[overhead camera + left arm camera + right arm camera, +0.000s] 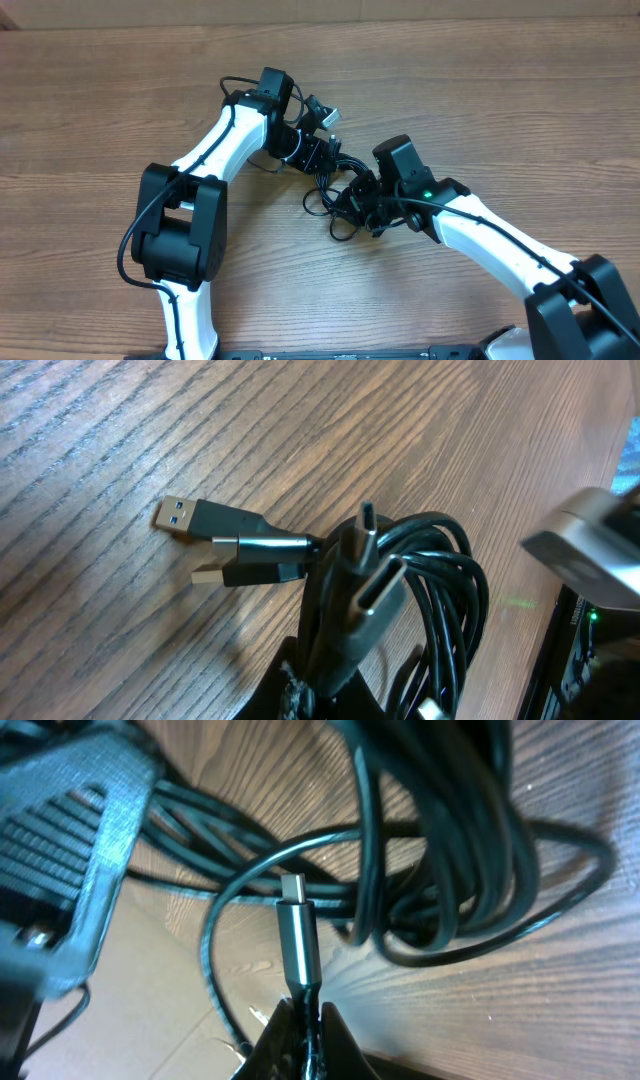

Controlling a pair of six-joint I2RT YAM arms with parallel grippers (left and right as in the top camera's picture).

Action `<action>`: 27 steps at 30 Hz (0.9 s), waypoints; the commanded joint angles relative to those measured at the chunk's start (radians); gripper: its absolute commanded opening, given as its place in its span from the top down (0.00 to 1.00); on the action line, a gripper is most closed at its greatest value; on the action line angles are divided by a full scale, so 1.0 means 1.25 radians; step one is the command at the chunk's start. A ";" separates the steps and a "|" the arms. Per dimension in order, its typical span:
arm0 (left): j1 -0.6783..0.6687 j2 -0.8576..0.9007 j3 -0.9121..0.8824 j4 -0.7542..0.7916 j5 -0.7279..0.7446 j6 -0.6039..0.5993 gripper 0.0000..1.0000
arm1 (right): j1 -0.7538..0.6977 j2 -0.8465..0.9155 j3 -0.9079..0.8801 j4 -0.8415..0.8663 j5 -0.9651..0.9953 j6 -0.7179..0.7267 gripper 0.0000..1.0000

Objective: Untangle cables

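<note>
From overhead, the wooden bench point(100, 90) carries a knot of thin black cables point(325, 195) at its middle, between the two arms. The left pincer point(320, 155) reaches into the upper edge of the knot and the right pincer point(357, 200) into its lower right edge. Both are too buried in cord here to tell how their jaws stand. One silver-tipped plug point(331, 118) sticks out above the tangle, beside the left wrist.

In the left wrist view, the left pincer point(312, 685) is pressed together at the bottom edge, pinching several strands of the cables point(455, 590), which loop up and to the right. A grey USB-C plug point(378, 588) rises from the grip, tilted. Two USB-A plugs point(190, 516) lie flat on the bench point(400, 420) to the left, side by side. Part of the right arm point(590, 545) shows at the right edge.

In the right wrist view, the right pincer point(300, 1035) is closed on the base of a silver-grey plug point(297, 932), which stands upright above the fingertips. The cables point(460, 830) coil thickly at upper right, resting on the bench point(560, 1010). A ribbed grey part of the left arm point(70, 840) fills the left side.
</note>
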 commanded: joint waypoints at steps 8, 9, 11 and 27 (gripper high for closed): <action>-0.006 -0.018 0.021 -0.006 0.046 0.019 0.96 | -0.097 0.073 0.012 0.053 0.015 0.018 0.96; -0.006 -0.018 0.021 -0.006 0.047 0.019 0.96 | -0.107 0.073 0.012 0.053 0.015 0.018 0.96; -0.006 -0.018 0.021 -0.006 0.052 0.019 0.96 | -0.130 0.073 0.012 0.052 0.017 0.017 0.94; -0.005 -0.018 0.021 -0.006 0.052 0.023 0.96 | -0.128 -0.016 0.038 0.044 0.036 -0.223 0.59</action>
